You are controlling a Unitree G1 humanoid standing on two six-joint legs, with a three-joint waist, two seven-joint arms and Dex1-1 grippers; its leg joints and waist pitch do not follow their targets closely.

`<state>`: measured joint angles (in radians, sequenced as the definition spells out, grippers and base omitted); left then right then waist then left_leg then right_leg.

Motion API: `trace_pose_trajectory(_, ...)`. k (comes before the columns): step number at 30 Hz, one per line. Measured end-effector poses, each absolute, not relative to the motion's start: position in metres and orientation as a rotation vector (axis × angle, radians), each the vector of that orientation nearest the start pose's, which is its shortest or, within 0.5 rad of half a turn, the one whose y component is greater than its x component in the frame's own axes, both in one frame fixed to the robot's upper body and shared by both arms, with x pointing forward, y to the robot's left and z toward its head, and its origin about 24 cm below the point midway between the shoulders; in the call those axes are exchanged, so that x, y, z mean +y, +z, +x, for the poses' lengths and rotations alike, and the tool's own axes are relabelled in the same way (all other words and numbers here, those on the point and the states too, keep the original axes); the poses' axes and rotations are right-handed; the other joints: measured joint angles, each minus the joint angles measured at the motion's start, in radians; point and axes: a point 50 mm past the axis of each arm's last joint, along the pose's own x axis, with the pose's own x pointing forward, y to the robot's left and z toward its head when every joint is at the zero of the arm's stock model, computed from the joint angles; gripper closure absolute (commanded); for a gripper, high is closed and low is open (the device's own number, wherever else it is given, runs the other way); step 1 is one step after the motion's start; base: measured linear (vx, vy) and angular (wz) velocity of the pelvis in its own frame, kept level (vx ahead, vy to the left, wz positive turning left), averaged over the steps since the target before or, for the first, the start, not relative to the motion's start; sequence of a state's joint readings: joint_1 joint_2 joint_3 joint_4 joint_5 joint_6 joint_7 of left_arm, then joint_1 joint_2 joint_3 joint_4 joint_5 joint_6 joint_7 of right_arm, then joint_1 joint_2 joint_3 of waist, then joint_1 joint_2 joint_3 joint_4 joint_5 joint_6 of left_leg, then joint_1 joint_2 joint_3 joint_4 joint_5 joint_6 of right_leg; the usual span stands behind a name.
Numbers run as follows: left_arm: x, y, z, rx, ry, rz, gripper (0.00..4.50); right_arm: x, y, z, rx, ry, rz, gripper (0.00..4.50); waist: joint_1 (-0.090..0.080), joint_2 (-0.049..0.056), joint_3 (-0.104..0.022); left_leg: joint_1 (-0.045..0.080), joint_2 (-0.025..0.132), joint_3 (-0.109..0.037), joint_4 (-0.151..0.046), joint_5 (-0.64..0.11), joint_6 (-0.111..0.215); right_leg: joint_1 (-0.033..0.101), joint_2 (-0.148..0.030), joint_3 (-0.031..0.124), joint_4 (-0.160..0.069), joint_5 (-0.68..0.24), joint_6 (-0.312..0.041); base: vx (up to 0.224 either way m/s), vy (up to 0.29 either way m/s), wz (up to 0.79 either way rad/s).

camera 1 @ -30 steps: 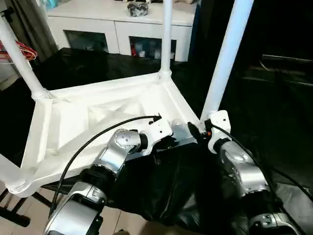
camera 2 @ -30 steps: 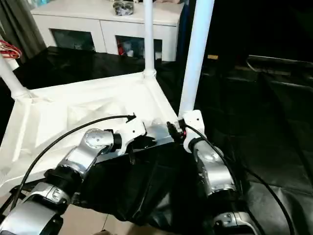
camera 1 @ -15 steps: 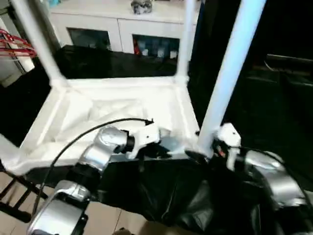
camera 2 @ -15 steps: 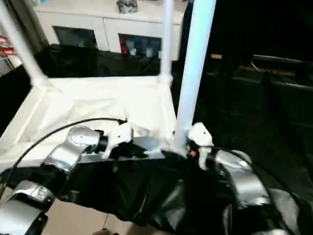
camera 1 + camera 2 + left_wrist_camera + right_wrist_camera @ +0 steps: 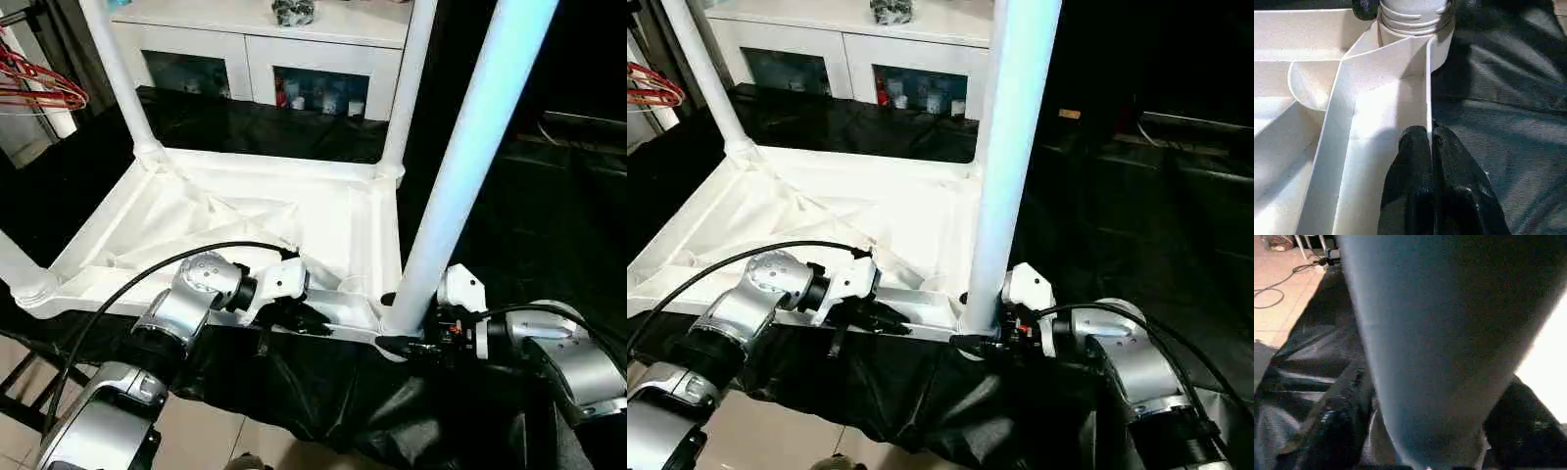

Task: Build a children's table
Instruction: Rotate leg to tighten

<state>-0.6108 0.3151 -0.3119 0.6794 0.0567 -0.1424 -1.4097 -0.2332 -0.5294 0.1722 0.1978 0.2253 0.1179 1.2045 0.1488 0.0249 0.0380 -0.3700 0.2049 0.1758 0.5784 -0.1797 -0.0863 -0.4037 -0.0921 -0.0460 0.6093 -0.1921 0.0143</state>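
With three legs cut off at the frame's upper edge, the upturned table top (image 5: 245,211) rests on black sheeting (image 5: 323,382), the left gripper (image 5: 1430,142) pinching its near rim while the right gripper (image 5: 982,342) straddles the near leg (image 5: 1004,186) at its base.
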Motion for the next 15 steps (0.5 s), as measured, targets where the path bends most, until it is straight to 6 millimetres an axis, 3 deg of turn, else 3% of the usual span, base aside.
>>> trace_pose_trajectory(2, 0.113, 0.047, 0.303, 0.35, -1.64, 0.481, 4.5, -0.177, 0.05, 0.258, 0.328, 1.296, -0.216, 1.75, 0.0, 0.0, 0.0, 0.0, 0.0, 0.0, 0.0, 0.0, 0.0, 0.0, 0.0, 0.0, 0.0, 0.0, 0.0, 0.0, 0.0, 0.0)
trace_pose_trajectory(8, 0.114, 0.047, 0.302, 0.35, -1.645, 0.472, 4.5, -0.172, 0.048, 0.255, 0.323, 1.298, -0.196, 1.99, 0.001, 0.0, 0.0, 0.0, 0.0, 0.0, 0.0, 0.0, 0.0, 0.0, 0.0, 0.0, 0.0, 0.0, 0.0, 0.0, 0.0, 0.0)
trace_pose_trajectory(15, 0.105, 0.044, 0.311, 0.331, -1.474, 0.456, 4.5, -0.171, 0.038, 0.274, 0.273, 0.99, -0.117, 2.0, -0.017, 0.0, 0.0, 0.003, 0.0, 0.0, 0.0, 0.0, 0.0, 0.001, 0.0, 0.0, 0.001, 0.002, -0.003, 0.0, 0.0, 0.0)
